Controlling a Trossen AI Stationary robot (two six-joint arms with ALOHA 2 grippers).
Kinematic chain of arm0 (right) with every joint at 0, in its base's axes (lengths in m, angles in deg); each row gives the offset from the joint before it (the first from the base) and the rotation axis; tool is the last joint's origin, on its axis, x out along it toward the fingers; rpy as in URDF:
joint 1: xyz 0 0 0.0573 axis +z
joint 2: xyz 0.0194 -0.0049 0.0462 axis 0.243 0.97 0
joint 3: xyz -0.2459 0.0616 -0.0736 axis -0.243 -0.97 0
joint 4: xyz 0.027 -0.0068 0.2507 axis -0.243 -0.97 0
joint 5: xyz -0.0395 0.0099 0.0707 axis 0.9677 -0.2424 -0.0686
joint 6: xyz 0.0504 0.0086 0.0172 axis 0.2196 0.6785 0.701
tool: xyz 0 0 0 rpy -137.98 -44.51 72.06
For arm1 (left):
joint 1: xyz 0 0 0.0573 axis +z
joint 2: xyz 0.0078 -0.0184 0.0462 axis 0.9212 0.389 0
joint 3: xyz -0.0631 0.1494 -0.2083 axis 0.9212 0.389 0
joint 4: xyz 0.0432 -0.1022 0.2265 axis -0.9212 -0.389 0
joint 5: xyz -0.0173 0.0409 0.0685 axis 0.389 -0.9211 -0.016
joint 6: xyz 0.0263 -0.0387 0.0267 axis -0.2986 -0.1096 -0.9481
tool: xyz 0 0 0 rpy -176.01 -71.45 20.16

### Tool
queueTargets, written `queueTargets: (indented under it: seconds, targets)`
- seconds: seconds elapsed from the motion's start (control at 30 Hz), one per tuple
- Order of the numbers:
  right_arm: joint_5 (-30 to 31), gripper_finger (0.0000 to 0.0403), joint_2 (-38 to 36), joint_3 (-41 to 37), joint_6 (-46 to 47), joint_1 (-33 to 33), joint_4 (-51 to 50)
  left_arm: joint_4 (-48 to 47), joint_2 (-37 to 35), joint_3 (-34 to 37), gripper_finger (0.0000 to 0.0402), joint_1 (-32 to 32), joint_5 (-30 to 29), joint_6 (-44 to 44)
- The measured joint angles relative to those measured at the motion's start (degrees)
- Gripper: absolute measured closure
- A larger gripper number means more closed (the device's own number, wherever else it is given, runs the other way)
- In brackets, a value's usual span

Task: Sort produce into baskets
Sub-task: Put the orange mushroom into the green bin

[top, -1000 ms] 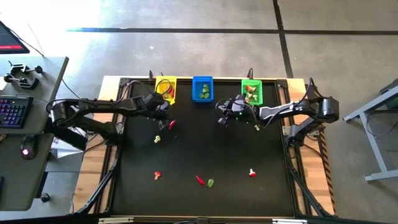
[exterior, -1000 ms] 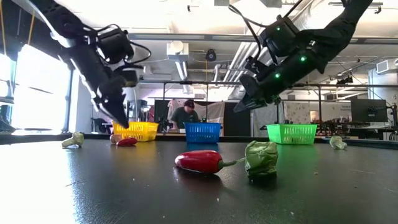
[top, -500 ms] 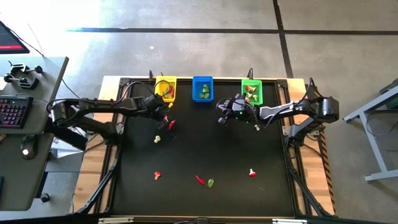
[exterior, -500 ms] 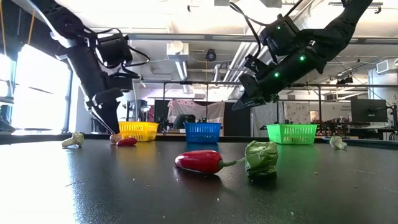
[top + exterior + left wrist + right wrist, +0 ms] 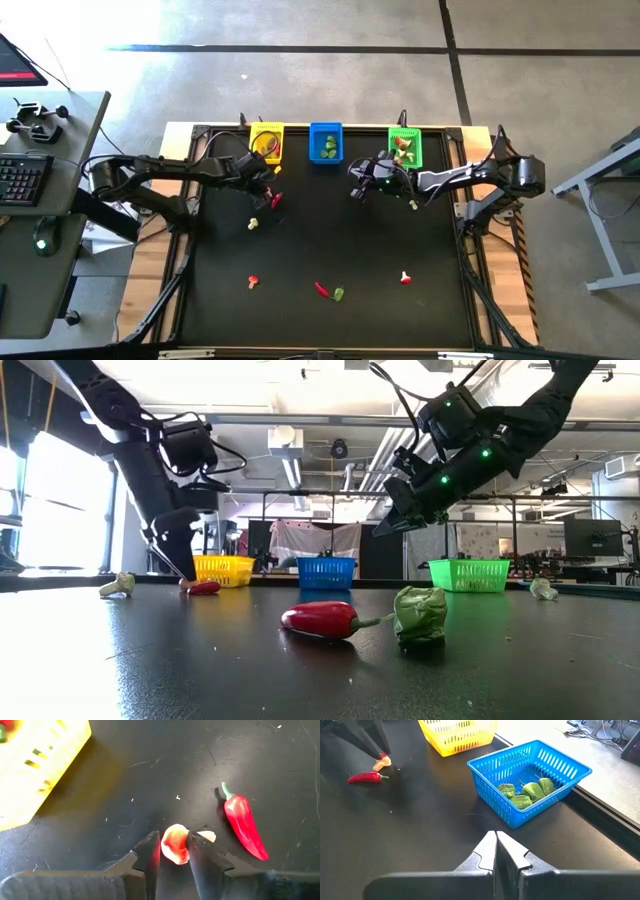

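A red-capped mushroom piece (image 5: 174,846) lies on the black table just in front of the yellow basket (image 5: 267,142), next to a red chilli (image 5: 242,822). My left gripper (image 5: 173,854) points steeply down with a finger on each side of the mushroom. My right gripper (image 5: 495,851) hangs shut in the air before the blue basket (image 5: 530,779), which holds green pieces, and carries nothing. The green basket (image 5: 405,146) stands at the far right of the row. My left gripper has the mushroom piece's red cap (image 5: 170,851) between its two fingers, which come from above, slanting down. The fingers (image 5: 149,854) stand close against both sides of the cap. The mushroom lies on the table, its white stem (image 5: 207,836) showing past one finger.
More produce lies loose on the table: a pale piece (image 5: 253,224), a mushroom (image 5: 253,282), a red chilli (image 5: 325,619) with a green piece (image 5: 420,614) near the front edge, another mushroom (image 5: 405,278), and a small piece (image 5: 412,205) under my right arm.
My left gripper has tipped further down and sunk a little onto the mushroom piece beside the red chilli. Its fingers have spread apart from nearly shut and now stand around the cap. My right arm has kept still.
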Motion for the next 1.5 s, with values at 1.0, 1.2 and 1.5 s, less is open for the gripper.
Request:
queueTargets:
  seconds: [1.0, 1.2, 1.5]
  targets:
    - [-2.10, 0.0208, 10.04, 12.55, -3.61, 7.33, 7.04, 10.91, -2.05, 0.24, 0.0401, 0.00, 2.48, 0.44]
    - [-2.08, 0.0206, 14.11, 17.05, -3.91, 7.33, 4.62, 5.06, -2.03, 0.24, 0.0381, 0.00, -1.08, -2.55]
    - [-2.09, 0.0206, 14.62, 17.79, -3.97, 7.10, 4.13, 5.35, -0.15, 0.22, 0.0303, -0.04, 4.03, -4.97]
